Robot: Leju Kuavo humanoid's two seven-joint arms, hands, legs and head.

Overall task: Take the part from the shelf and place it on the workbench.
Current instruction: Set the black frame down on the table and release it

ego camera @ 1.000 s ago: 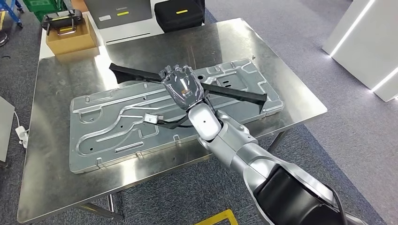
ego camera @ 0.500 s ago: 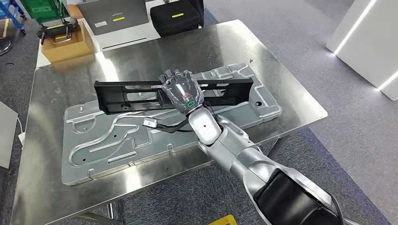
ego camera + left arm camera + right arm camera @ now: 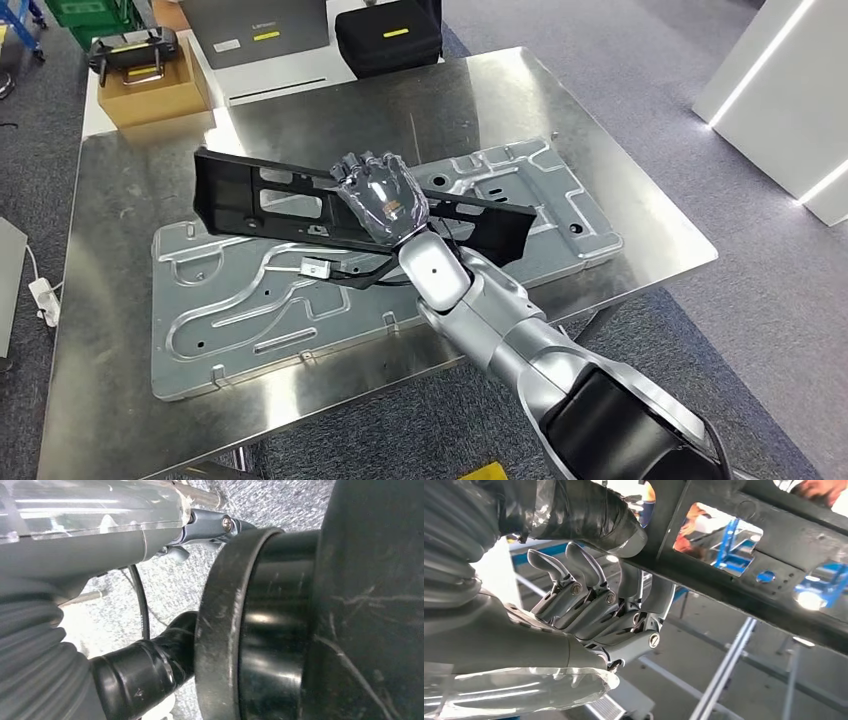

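The part is a long black plastic frame with cut-outs, held tilted over the steel workbench. My right hand grips it near its middle, back of the hand facing up. From the right wrist, the thumb presses one side of the black frame and the fingers curl behind it. Under the frame a large grey stamped metal panel lies flat on the bench. The left wrist view has the grey back of my left hand, with its thumb and part of a finger in sight.
A cardboard box with a black controller on it stands at the bench's far left corner. Behind the bench are a grey case and a black case. A small connector on a cable hangs by my wrist. White panels stand at the right.
My right hand has turned the black frame from edge-on to broad face showing, and its left end now sits higher. The camera has shifted a little.
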